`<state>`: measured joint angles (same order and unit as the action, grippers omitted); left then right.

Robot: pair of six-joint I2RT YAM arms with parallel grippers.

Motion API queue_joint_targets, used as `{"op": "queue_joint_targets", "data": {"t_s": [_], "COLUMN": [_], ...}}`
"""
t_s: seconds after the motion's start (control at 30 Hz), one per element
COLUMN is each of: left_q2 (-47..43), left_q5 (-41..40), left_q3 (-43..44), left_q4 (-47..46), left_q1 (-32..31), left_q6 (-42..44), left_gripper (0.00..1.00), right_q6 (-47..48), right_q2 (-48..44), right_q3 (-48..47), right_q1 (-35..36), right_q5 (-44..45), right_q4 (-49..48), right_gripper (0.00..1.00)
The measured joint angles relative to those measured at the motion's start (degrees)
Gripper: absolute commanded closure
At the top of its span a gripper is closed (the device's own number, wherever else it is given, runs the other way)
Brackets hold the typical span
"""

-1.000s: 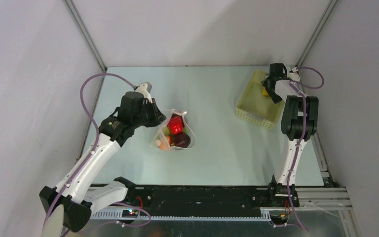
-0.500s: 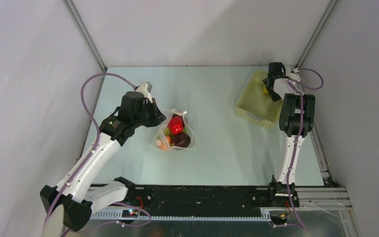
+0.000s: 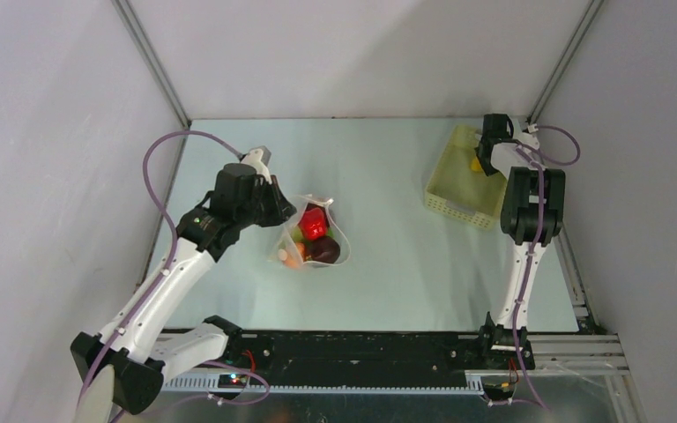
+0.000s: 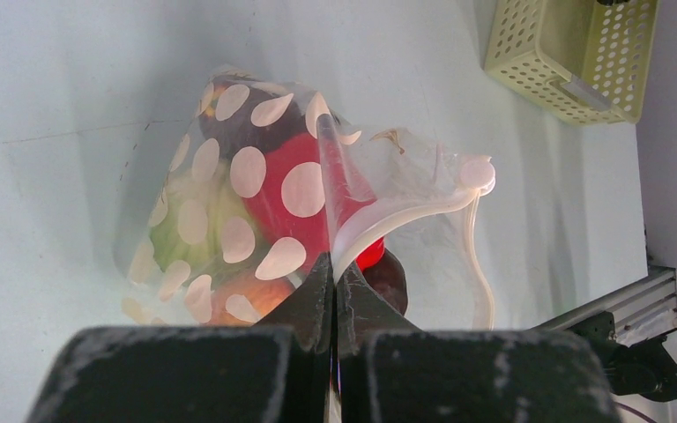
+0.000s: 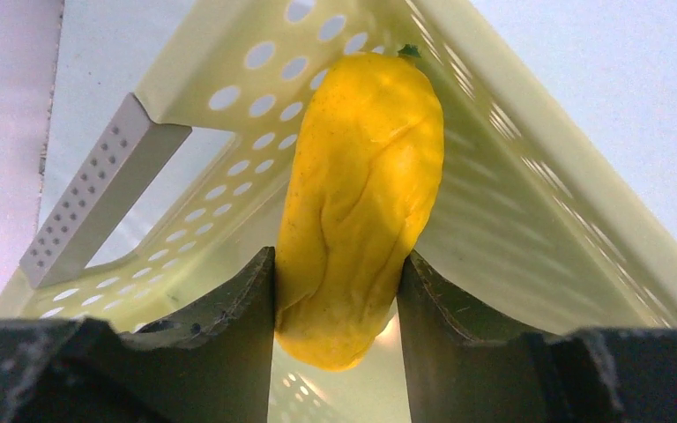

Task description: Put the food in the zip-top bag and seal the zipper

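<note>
The zip-top bag (image 3: 316, 236) lies left of the table's middle with its mouth held up and agape. Inside it the food shows: a red piece (image 4: 289, 196), a green one (image 4: 174, 240), a dark maroon one (image 4: 394, 280) and an orange one (image 3: 293, 258). My left gripper (image 4: 335, 264) is shut on the bag's mouth edge, pinching the whitish zipper (image 4: 405, 211). At the back right, my right gripper (image 5: 335, 264) reaches into the basket (image 3: 455, 185). Its fingers press both sides of a yellow food piece (image 5: 361, 194) that leans on the basket's wall.
The pale yellow perforated basket (image 5: 529, 229) sits by the table's right edge, close to the right wall. In the left wrist view the basket (image 4: 564, 53) shows far beyond the bag. Grey walls enclose the table on three sides.
My right gripper's fingers have come together onto the yellow food piece, and the basket has shifted slightly to the right. The left arm and the bag have not moved.
</note>
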<state>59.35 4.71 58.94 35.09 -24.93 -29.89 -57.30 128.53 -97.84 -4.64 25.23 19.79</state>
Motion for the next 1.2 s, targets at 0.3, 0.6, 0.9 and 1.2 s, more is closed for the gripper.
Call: {"op": "queue_joint_targets", "data": {"t_s": [0.3,0.6,0.9,1.2], "left_q2": [-1.33,-2.29,-2.78,-2.73], "left_q5": [0.07,1.11,1.97,3.56], "left_q3": [0.0,-0.02,-0.02,-0.02], "left_q4": [0.0,-0.2,-0.24,-0.26], "left_q1": [0.0,0.0,0.07,0.11], "left_q6": [-0.02,-0.04,-0.07,-0.04], "left_gripper": [1.0,1.0,1.0,1.0], "right_q6": [2.58,8.76,16.92,28.2], "right_q2": [-7.93,-27.36,-47.43,-63.47], "right_q3": [10.73,23.32,34.03,38.97], "right_q1": [0.07,1.66,7.93,26.71], "right_q5": [-2.21,-4.87,-11.78,-35.41], "right_q4": [-5.16,-11.72,-17.44,-16.83], "right_gripper": [0.82,0.82,0.81,0.79]}}
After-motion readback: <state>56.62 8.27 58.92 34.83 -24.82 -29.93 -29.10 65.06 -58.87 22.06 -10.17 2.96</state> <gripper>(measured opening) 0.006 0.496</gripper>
